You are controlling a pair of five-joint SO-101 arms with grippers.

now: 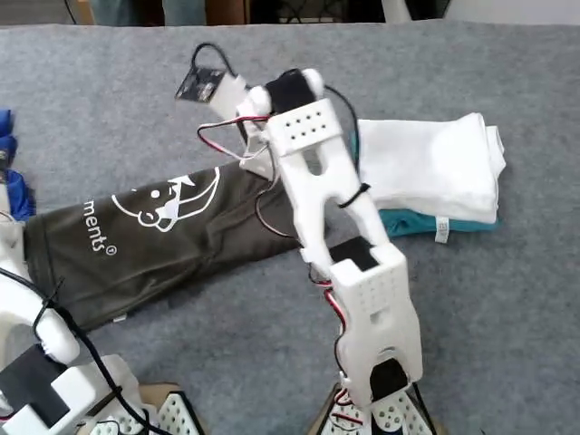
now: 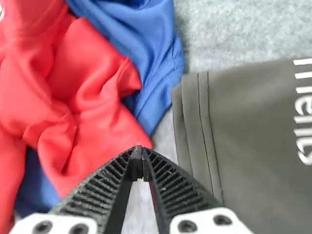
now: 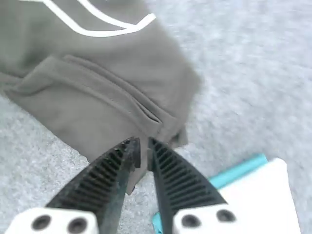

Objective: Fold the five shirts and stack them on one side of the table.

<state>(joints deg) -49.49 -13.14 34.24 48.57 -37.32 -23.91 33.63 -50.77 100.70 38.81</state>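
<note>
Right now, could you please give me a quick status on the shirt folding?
Left gripper shut, empty, by red shirt and blue shirt. Right gripper barely open over olive shirt. White shirt stacked on teal shirt.

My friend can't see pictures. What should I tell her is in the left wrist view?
A black end effector, its tips pressed together, hangs over a grey table. A crumpled red shirt lies partly over a blue shirt on one side, and a flat dark shirt with white print lies on the other.
</note>
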